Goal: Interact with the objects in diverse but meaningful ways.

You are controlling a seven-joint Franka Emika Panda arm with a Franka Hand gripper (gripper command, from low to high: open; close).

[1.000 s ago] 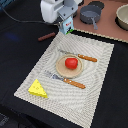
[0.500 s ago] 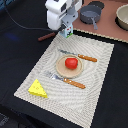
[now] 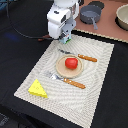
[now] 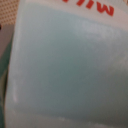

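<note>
Close up, the pale blue carton [image 4: 70, 65] sits right under the end effector [image 3: 65, 36]; its grip state is unclear.

Red tomato [image 3: 72, 62] round, sits centered on tan plate. Yellow holed cheese wedge [image 3: 38, 88] lies flat at placemat's near corner, exterior view's left. Pale blue carton [image 4: 65, 65], red lettering, fills the wrist view, blurred.

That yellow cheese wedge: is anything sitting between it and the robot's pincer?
Yes. The pincer hangs over the placemat's far edge, while the cheese wedge lies at the near corner. Roughly between them sit the plate with the tomato and the fork.
</note>
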